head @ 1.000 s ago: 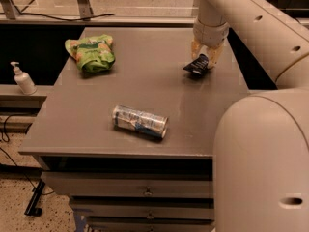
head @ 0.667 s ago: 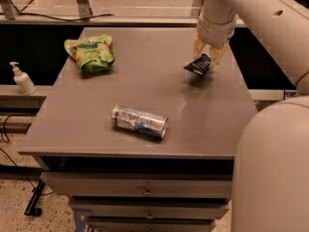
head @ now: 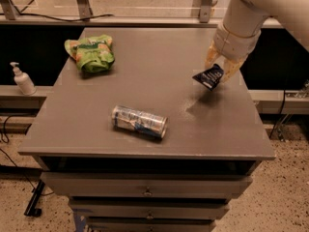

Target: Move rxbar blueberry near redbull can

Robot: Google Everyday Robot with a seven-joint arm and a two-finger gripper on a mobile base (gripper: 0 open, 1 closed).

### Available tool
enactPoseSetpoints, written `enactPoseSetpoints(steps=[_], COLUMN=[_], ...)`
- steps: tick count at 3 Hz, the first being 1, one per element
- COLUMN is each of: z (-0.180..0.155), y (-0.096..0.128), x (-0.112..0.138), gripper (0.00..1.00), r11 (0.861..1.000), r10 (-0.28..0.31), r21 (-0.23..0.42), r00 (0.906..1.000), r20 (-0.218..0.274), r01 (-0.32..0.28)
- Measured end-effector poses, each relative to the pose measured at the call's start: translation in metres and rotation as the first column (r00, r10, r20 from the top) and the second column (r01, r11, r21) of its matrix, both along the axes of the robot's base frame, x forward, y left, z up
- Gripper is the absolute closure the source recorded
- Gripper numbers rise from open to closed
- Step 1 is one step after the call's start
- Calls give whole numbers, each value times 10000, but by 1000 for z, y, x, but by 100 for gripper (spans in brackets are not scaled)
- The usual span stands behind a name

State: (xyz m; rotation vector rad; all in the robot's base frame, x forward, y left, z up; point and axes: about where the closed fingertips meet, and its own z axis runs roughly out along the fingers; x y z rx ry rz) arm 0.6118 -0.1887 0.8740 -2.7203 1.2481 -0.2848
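Right, start at the near edge: below the counter (head: pixel 159 62) front you have the drawers (head: pixel 145 190). Just behind that front edge the redbull can (head: pixel 139 122) lies on its side. Its long axis runs roughly left to right, with the right end a touch nearer and the shiny round end facing right.

Farther back and to the right, the hand (head: pixel 218 74) hangs above the counter, its fingers clamped on the rxbar blueberry (head: pixel 208 76). The bar is tilted and off the surface, and its shadow falls on the counter just near of it.

This is the relation your move turns on: the can lies to the near-left of the hand, well apart from it, with bare counter between them. I judge the carry should run diagonally toward the near-left and set the bar down beside the can's long side, on its far or right flank, without nudging a can that could roll.

Against a second ago, the bar has come up off the counter and shifted slightly nearer and to the right. The can has not moved.

At the far left, the green snack bag (head: pixel 91 53) sits on the counter. The white pump bottle (head: pixel 21 79) stands off the counter on the ledge to the left.
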Motion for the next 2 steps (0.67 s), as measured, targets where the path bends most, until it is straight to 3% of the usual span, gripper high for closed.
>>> enactPoseSetpoints(steps=[1,2], z=[-30,-28], y=[9,9], x=[-38,-37], gripper=[100,100], r11=[9990,9990], r10=[-416,-420], r21=[135,147], r00=[9991,9991], r20=[77,106], r01=[415,419])
